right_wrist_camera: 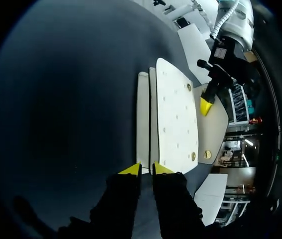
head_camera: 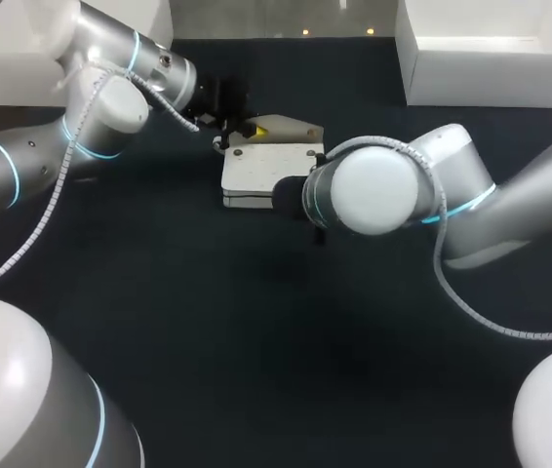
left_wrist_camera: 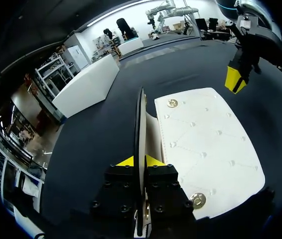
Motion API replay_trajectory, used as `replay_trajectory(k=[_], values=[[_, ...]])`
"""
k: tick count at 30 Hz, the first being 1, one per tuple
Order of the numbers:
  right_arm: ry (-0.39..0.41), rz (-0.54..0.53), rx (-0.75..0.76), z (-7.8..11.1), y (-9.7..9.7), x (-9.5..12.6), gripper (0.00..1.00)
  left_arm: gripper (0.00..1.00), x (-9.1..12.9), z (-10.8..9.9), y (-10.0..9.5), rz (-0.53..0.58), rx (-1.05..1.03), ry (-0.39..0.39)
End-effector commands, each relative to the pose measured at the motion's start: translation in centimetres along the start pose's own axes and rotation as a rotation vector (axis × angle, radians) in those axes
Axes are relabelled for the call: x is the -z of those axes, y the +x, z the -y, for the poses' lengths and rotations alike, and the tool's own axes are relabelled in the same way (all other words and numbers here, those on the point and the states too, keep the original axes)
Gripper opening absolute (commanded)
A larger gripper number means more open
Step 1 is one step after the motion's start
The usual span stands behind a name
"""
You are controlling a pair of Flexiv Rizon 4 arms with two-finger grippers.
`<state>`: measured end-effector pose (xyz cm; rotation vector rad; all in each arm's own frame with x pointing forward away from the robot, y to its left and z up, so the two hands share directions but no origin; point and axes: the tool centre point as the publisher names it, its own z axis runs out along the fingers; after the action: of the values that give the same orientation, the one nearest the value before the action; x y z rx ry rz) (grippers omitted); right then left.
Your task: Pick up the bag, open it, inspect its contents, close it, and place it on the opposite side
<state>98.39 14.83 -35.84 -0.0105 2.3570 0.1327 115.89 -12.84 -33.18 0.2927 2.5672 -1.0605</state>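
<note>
Bag (head_camera: 271,174) lies flat mid-table (head_camera: 256,341), white quilted face up, with two metal studs (left_wrist_camera: 172,103) along the edge nearest the flap.

Flap (right_wrist_camera: 213,127) is lifted off the face on the far side, beige lining showing.

Left gripper (left_wrist_camera: 141,162) is clamped on the flap's edge. In its wrist view the flap stands edge-on between the two yellow tips, both touching it.

Right arm (head_camera: 374,190) comes in from the right, and its wrist covers the bag's near right corner in the head view.

Right gripper (right_wrist_camera: 147,169) sits at the bag's end, opposite the left one. Contact is unclear there, so I cannot tell whether it grips
</note>
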Motion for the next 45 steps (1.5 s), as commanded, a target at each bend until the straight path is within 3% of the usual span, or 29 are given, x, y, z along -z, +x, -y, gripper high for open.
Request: replay_trajectory(k=[1,7,16,26,41,45], values=[[0.010,0.045,-0.005,-0.7,0.5,-0.7,0.43,0.00,-0.8,-0.4,-0.7,-0.027,-0.003,0.003],[0.001,0.060,-0.012,-0.8,0.2,-1.0,0.48,0.00,-1.2,-0.6,-0.6,-0.040,0.000,0.006],[0.004,0.082,-0.011,-1.0,-0.8,-1.5,0.39,0.00,-1.2,-0.5,-0.2,-0.049,-0.009,0.017],[0.021,0.086,-0.012,-1.1,-1.5,-2.7,0.36,0.00,-0.9,-0.3,0.5,-0.053,-0.008,0.034],[0.042,0.097,-0.021,-1.0,-2.1,-3.4,0.23,0.00,-0.3,0.0,1.1,-0.052,-0.019,0.044],[0.044,0.101,-0.023,-0.9,-2.1,-3.3,0.09,0.00,-0.2,0.0,1.2,-0.050,-0.018,0.046]])
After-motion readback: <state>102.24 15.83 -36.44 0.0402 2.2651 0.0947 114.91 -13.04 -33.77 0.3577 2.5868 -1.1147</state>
